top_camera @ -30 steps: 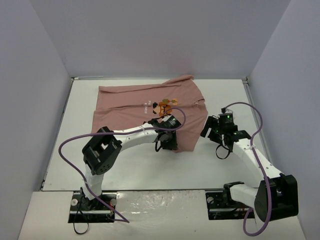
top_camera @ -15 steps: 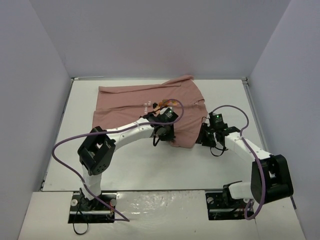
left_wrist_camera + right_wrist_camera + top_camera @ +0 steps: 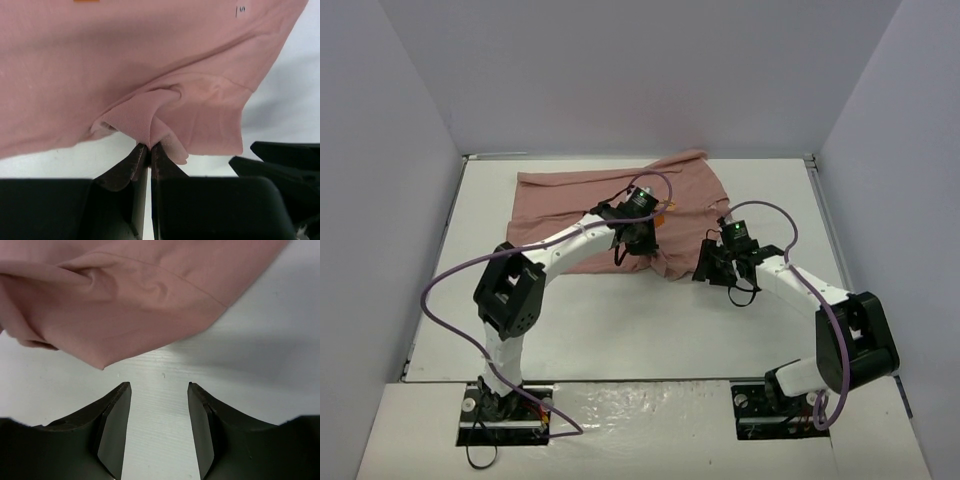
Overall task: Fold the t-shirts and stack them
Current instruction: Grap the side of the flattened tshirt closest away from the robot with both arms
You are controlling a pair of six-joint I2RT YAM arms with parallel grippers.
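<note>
The dusty-pink t-shirt (image 3: 570,200) lies at the back of the white table, its near right part bunched up. My left gripper (image 3: 638,243) is shut on a pinch of the shirt's lower edge (image 3: 150,131) and holds it off the table. A bit of orange graphic (image 3: 86,1) shows at the top of the left wrist view. My right gripper (image 3: 710,268) is open and empty, just right of the shirt's near corner (image 3: 100,360); its fingertips (image 3: 117,405) hover over bare table.
Grey walls enclose the white table (image 3: 620,330) on three sides. The two arms reach close together near the table's middle; the right gripper's black fingers (image 3: 280,160) show in the left wrist view. Purple cables loop from both arms.
My left gripper has carried the shirt's hem away from me toward the back, lifting and bunching the cloth. My right gripper has moved left and forward toward the shirt's near right corner.
</note>
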